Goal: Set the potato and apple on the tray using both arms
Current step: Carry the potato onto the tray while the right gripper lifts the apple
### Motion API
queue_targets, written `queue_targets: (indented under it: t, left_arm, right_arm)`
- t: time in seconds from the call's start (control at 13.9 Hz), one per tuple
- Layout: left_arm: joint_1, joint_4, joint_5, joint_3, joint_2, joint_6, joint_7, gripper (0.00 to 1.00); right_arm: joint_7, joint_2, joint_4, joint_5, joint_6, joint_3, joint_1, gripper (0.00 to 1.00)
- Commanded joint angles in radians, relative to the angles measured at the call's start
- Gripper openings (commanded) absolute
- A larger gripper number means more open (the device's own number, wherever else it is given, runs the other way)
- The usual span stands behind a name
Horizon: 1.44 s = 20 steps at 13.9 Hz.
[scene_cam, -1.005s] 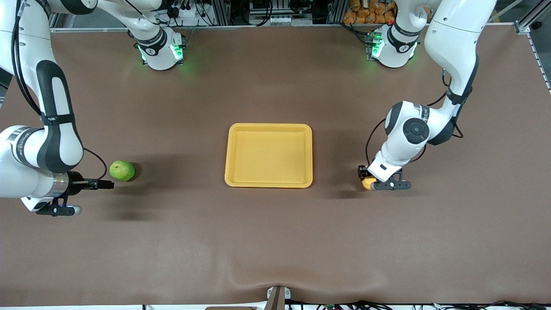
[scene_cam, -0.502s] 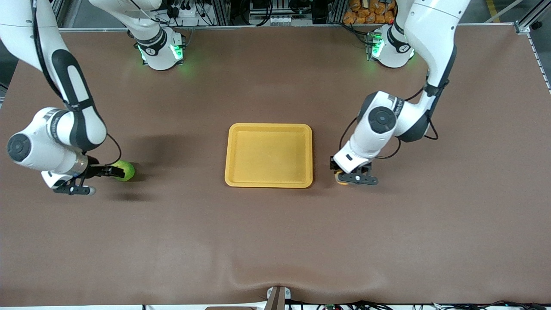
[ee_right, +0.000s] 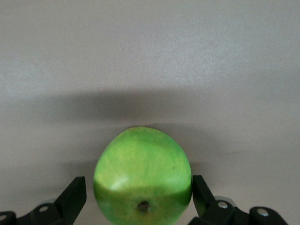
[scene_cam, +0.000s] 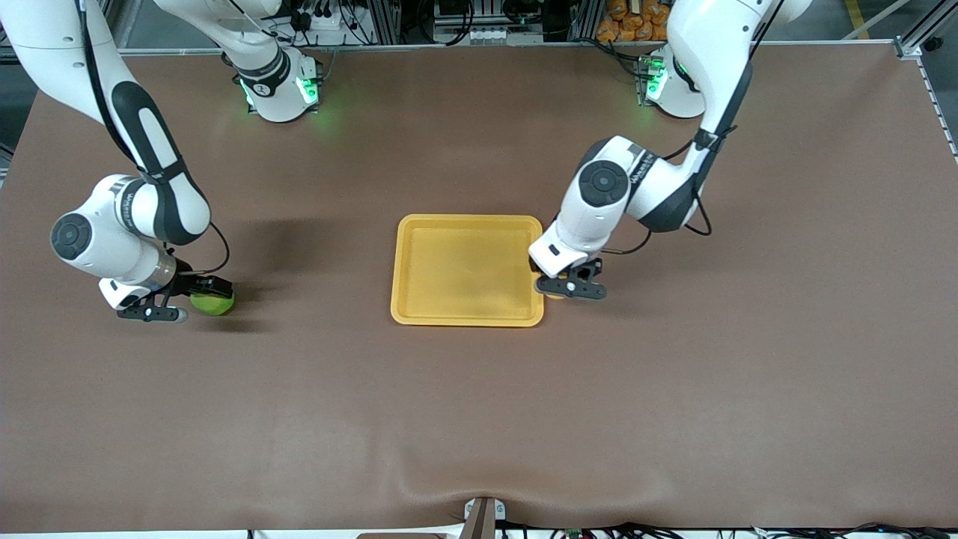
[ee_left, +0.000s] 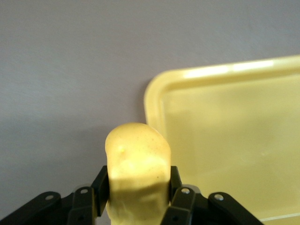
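Gripping the potato between clamped jaws, the left gripper is hanging at centre right of the front frame, over the rim of the yellow tray at the end toward the left arm's base. From the left wrist view, the potato is showing just beside a rounded tray corner, above bare table, not yet above the tray floor. To finish well, this arm is likely needing to carry the load inward past the raised rim, lower it and let go gently so the rounded lump is not rolling out.

At the front frame's left, the right gripper is sitting down at the apple on the table, well apart from the tray, its jaws standing apart on either side of the fruit, which the right wrist view shows between the fingers without contact. Judging from that, it is needing to close squarely across the apple's middle before lifting.

Nothing is lying on the brown table between apple and tray. Toward the frame's top, the two green-lit bases are standing clear of both paths.
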Motion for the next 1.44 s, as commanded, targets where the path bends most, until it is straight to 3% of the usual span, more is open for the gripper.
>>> queue_targets:
  t: [0.0,0.07,0.22,0.29,0.65,0.79,0.93,1.36]
  left_arm:
    - [-0.050,0.045,0.019,0.014,0.033,-0.017,-0.068,0.04]
    - [-0.063,0.055,0.047,0.014,0.041,-0.017,-0.085,0.04]
    - [-0.083,0.067,0.093,0.013,0.062,-0.017,-0.154,0.04]
    - [-0.098,0.085,0.108,0.013,0.077,-0.018,-0.188,0.04]
    - [-0.136,0.153,0.139,0.016,0.145,-0.069,-0.263,0.03]
    - [-0.144,0.167,0.167,0.016,0.168,-0.072,-0.308,0.03]
    - [-0.146,0.177,0.171,0.014,0.189,-0.073,-0.346,0.05]
    - [-0.152,0.188,0.174,0.017,0.212,-0.078,-0.348,0.14]
  right_arm:
    - [-0.009,-0.020,-0.032,0.008,0.043,-0.001,0.007,0.86]
    - [-0.009,-0.014,-0.032,0.008,0.054,-0.001,0.007,0.48]
    - [-0.011,-0.012,-0.029,0.008,0.082,0.002,0.006,0.07]
    - [-0.014,-0.014,-0.026,0.008,0.080,0.004,0.006,0.00]
    - [-0.067,-0.050,0.014,0.008,0.036,0.022,0.065,0.00]
    - [-0.063,-0.095,0.076,0.008,-0.135,0.056,0.079,0.00]
    - [-0.061,-0.091,0.150,0.008,-0.281,0.093,0.098,0.00]
    - [-0.071,-0.091,0.178,0.008,-0.280,0.275,0.214,0.00]
